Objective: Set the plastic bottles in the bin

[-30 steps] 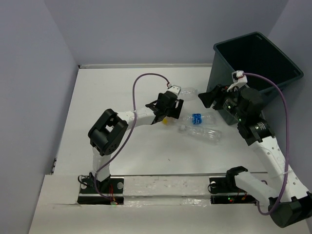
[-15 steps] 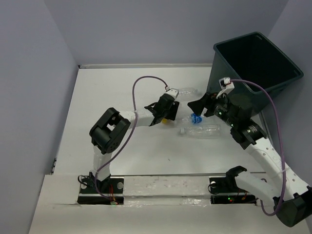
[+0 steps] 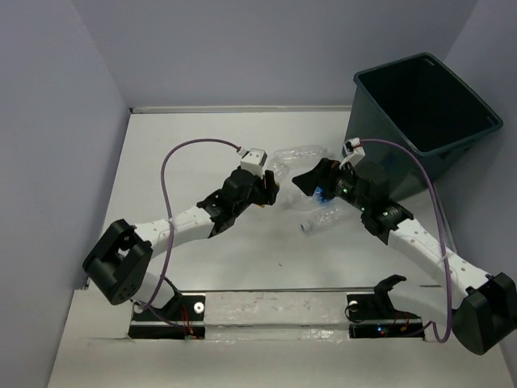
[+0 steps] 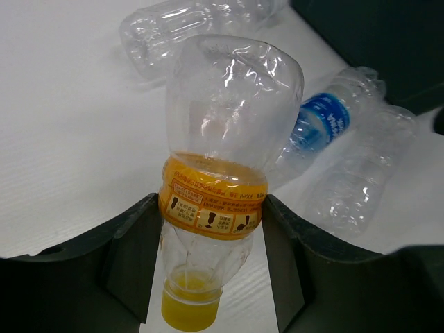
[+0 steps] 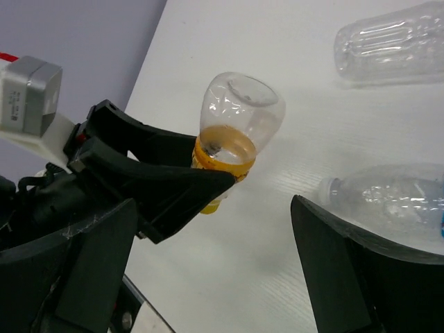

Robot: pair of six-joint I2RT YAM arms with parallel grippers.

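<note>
My left tool [image 4: 208, 202] is clamped on the orange-banded bottle [image 4: 232, 104]. It presses on the label, with the yellow cap toward my wrist, near the middle of the tabletop [image 3: 178, 162]. My right tool [image 3: 307, 182] hangs just beside it, spread wide and holding nothing. The blue-labelled bottle [image 4: 320, 121] and a plain clear bottle [image 4: 354, 180] lie touching each other. A third bottle [image 4: 187, 24] lies nearer the far edge. The bin [image 3: 424, 101] stands at the far right corner.
</note>
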